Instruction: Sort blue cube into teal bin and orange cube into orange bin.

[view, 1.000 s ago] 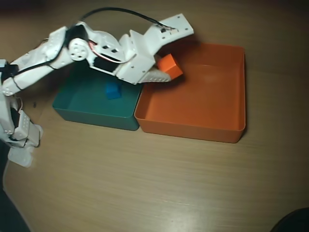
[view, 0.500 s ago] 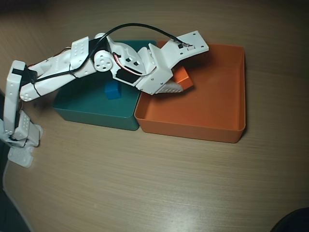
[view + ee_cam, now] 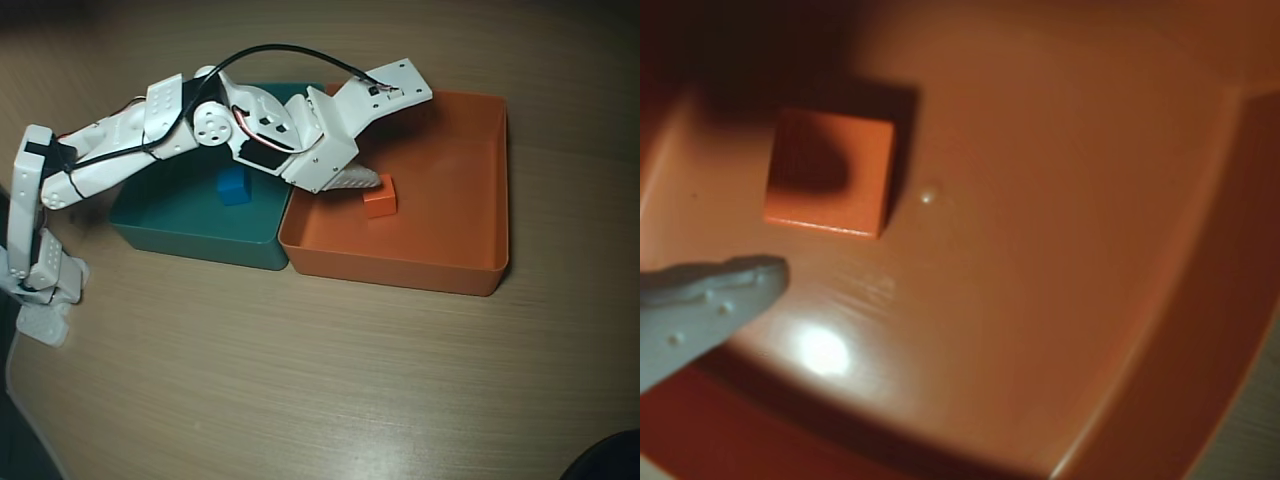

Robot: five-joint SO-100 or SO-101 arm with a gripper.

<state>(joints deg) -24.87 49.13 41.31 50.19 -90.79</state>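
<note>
Claw (image 3: 362, 183) open, empty, just beside orange cube (image 3: 380, 197) resting on orange bin (image 3: 470, 250) floor, frame centre. Risk: lower finger (image 3: 710, 300) clips cube on withdrawal. Blue cube (image 3: 234, 187) in teal bin (image 3: 190, 235).

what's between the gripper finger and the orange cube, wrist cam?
Nothing: in the wrist view only bare floor of the orange bin separates the gripper's visible finger from the orange cube, which rests free.

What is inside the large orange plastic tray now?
The small orange cube lies alone on the smooth floor of the large square orange plastic tray, slightly left of centre in the overhead view. The white arm covers the tray's upper left corner, so that part stays unseen.
</note>
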